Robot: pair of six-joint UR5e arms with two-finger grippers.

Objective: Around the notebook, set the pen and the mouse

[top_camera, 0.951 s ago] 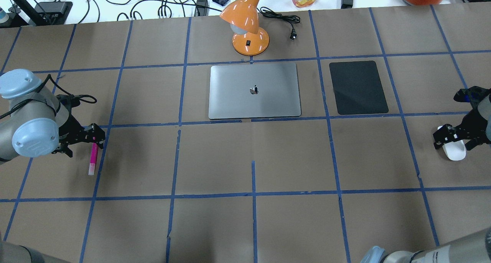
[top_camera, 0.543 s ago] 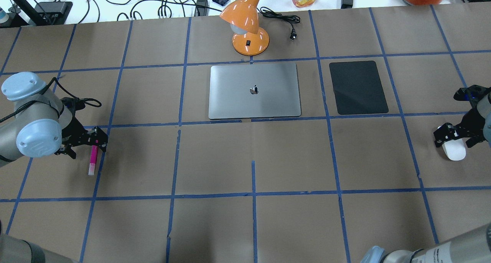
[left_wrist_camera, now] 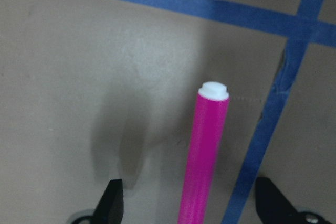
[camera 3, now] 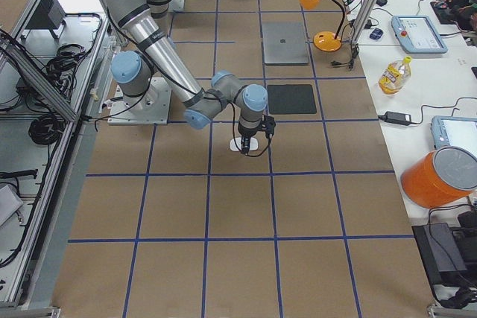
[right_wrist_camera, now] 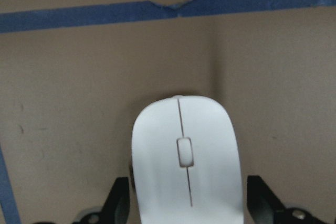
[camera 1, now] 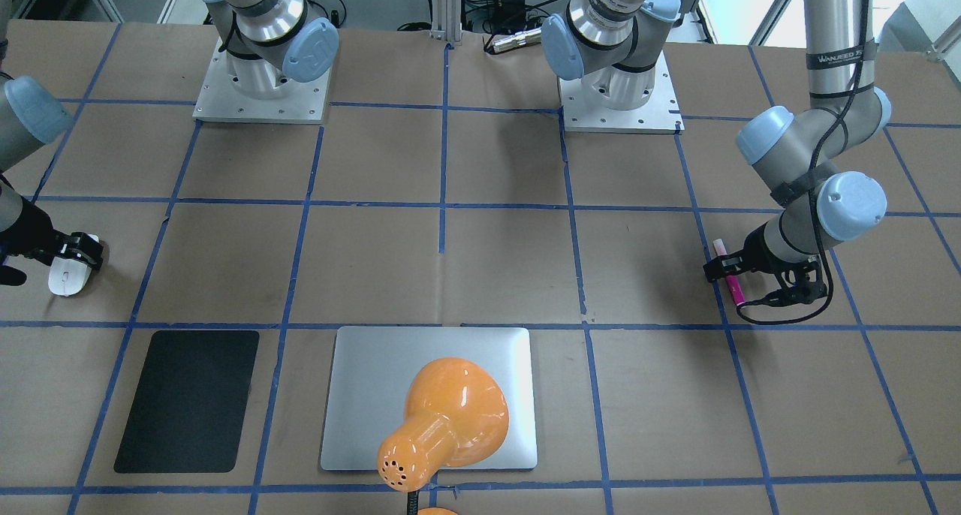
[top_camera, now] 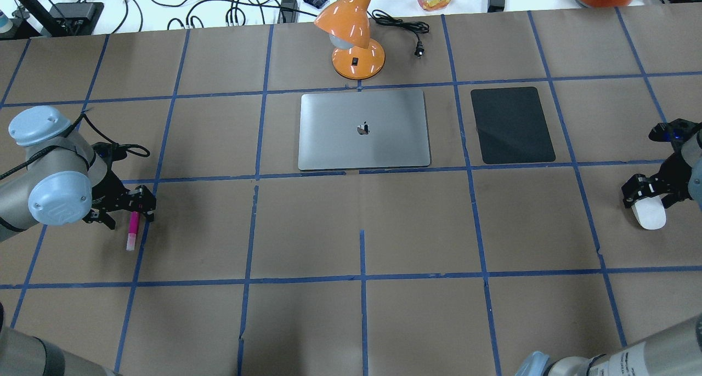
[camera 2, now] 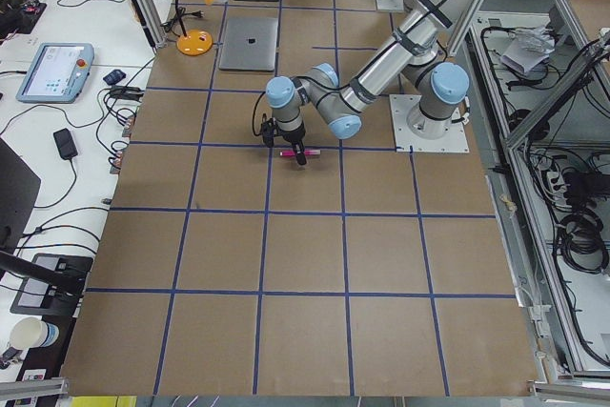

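The desk (top_camera: 417,228) is covered in brown paper ruled into squares by blue tape. Past its far edge, a white side bench (top_camera: 164,3) carries black cables and power bricks.

From overhead, the large flat silver-grey metal notebook (top_camera: 363,129) lies whole in the far centre, with the orange desk lamp (top_camera: 356,41) just beyond it and a matte black rectangular pad (top_camera: 513,125) to its right. In the front-facing view the lamp's shade hides part of the notebook's lid. That view also shows the two arm bases on their metal plates (camera 1: 261,87).

The slim magenta-pink pen (top_camera: 132,231) lies on the desk at the robot's far left, well apart from the notebook. The left wrist camera adds that the left end effector (left_wrist_camera: 191,205) straddles it, jaws wide and clear of the barrel.

The smooth white oval mouse (top_camera: 649,214) rests at the far right. The right wrist camera shows the right end effector (right_wrist_camera: 189,203) spread around it, fingers close beside its flanks; whether they touch it cannot be told.
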